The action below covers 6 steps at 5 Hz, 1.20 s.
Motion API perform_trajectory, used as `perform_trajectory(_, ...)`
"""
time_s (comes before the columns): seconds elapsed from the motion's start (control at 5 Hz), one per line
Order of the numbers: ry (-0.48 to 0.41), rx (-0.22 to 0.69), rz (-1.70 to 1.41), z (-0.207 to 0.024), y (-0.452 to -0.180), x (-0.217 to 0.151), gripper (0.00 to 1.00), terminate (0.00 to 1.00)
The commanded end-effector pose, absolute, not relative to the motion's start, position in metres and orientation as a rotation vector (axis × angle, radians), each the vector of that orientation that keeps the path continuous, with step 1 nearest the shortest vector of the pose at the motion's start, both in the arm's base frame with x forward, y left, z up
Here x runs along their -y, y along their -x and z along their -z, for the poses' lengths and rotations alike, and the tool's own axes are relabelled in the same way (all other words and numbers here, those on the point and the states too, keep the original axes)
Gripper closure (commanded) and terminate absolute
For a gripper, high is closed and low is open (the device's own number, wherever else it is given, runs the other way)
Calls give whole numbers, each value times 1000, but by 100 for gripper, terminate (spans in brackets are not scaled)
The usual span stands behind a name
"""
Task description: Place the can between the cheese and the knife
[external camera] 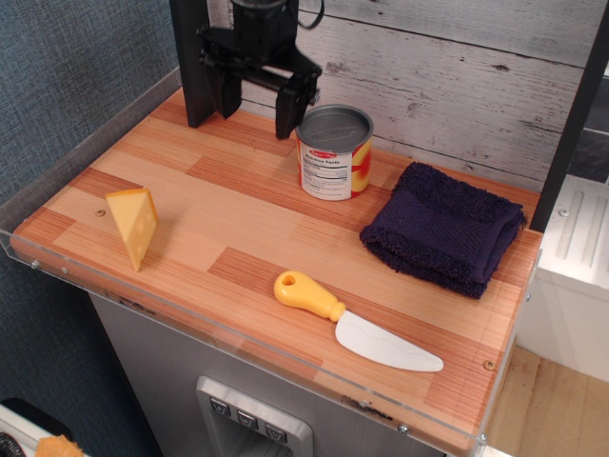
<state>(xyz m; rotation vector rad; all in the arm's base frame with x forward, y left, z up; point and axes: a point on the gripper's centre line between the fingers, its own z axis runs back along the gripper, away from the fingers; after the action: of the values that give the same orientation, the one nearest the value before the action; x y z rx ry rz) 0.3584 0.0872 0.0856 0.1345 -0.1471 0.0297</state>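
Yellow-orange cheese (134, 224), white-red-yellow can (333, 152), navy towel (442, 227), yellow-white knife (257, 107).

Can (333, 152) behind knife (354, 322), beside towel (442, 228)

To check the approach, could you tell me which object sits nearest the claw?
The short label-wrapped tin can; cheese and knife lie far nearer the front edge.
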Motion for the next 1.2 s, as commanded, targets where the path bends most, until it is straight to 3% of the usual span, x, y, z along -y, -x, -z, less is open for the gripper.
perform_trajectory(0.0,-74,396,-11,-131,-388,-66,0,0)
perform_trajectory(0.4,-64,533,14,-125,-414,-54,0,0)
perform_trajectory(1.0,-49,567,18,-107,-429,-46,0,0)
